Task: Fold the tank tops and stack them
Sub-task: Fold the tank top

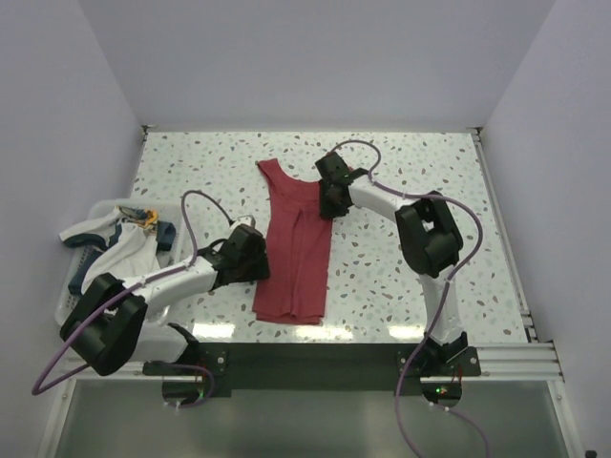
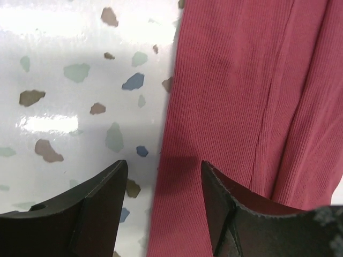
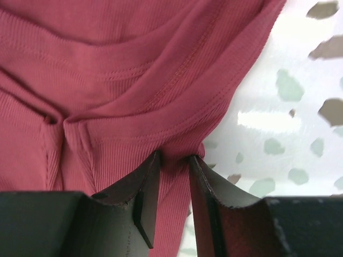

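The dark red tank top [image 1: 296, 253] lies lengthwise on the speckled table [image 1: 410, 162], its sides folded in and its straps at the far end. My left gripper [image 1: 258, 256] is at its left edge, low over the table. In the left wrist view that gripper [image 2: 163, 163] stands open, its jaws straddling the edge of the red cloth [image 2: 241, 80] without pinching it. My right gripper [image 1: 329, 202] is at the top's far right armhole. In the right wrist view it [image 3: 174, 155] is partly open around a bunched fold of the red cloth [image 3: 134, 64]. The white tank top [image 1: 119, 250] lies crumpled in a basket.
A white plastic basket [image 1: 98, 205] stands at the table's left edge beside my left arm. Walls close off the left, far and right sides. A metal rail [image 1: 496, 358] runs along the near edge by the arm bases.
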`<act>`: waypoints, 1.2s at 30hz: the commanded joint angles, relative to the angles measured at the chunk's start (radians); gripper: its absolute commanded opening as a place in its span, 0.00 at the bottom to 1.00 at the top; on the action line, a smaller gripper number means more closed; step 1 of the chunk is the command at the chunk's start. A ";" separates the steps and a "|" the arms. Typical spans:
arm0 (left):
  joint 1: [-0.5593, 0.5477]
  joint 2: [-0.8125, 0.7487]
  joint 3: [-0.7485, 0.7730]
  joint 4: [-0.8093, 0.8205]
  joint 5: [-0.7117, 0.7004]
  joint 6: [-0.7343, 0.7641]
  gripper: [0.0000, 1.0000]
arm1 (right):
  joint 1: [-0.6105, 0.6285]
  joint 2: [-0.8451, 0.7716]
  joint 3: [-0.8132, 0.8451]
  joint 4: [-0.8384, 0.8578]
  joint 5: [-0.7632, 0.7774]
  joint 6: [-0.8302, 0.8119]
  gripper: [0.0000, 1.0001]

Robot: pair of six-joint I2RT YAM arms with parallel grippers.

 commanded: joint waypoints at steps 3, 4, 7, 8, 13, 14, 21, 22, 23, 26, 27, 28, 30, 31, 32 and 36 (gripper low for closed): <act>0.021 0.079 0.024 0.091 0.026 0.038 0.63 | -0.036 0.076 0.134 -0.052 0.029 -0.043 0.33; 0.029 0.092 0.049 0.101 0.032 0.044 0.64 | -0.045 0.088 0.153 -0.062 0.034 -0.051 0.33; 0.061 0.142 0.119 0.105 0.052 0.064 0.64 | -0.062 0.137 0.226 -0.093 0.031 -0.060 0.33; 0.077 0.156 0.141 0.110 0.056 0.069 0.64 | -0.067 0.156 0.258 -0.107 0.029 -0.063 0.33; 0.106 0.325 0.326 0.104 0.078 0.113 0.64 | -0.087 0.207 0.343 -0.137 0.026 -0.069 0.34; 0.115 0.349 0.348 0.101 0.084 0.118 0.64 | -0.090 0.211 0.361 -0.145 0.022 -0.069 0.35; 0.124 0.293 0.322 0.121 0.151 0.100 0.67 | -0.096 0.080 0.288 -0.081 -0.006 -0.088 0.61; 0.123 0.270 0.289 0.124 0.164 0.100 0.68 | -0.096 0.035 0.279 -0.084 -0.011 -0.088 0.63; 0.123 0.247 0.267 0.128 0.168 0.097 0.69 | -0.096 0.006 0.253 -0.085 -0.015 -0.086 0.64; 0.114 0.152 0.178 0.124 0.245 0.077 0.69 | -0.097 -0.115 0.143 -0.085 -0.011 -0.062 0.65; 0.107 0.109 0.153 0.122 0.266 0.066 0.70 | -0.096 -0.147 0.100 -0.076 -0.009 -0.055 0.65; 0.100 0.087 0.108 0.107 0.274 0.060 0.70 | -0.096 -0.189 0.052 -0.070 -0.006 -0.039 0.65; 0.072 0.028 0.036 0.093 0.279 0.037 0.70 | -0.094 -0.308 -0.118 -0.023 -0.024 -0.022 0.63; 0.063 0.009 0.011 0.098 0.288 0.025 0.70 | -0.090 -0.348 -0.176 -0.007 -0.044 -0.002 0.63; 0.036 -0.003 -0.009 0.101 0.296 0.011 0.70 | -0.082 -0.423 -0.285 0.016 -0.046 0.004 0.61; -0.066 -0.028 -0.084 0.096 0.277 -0.060 0.74 | 0.019 -0.560 -0.494 0.031 -0.011 0.043 0.59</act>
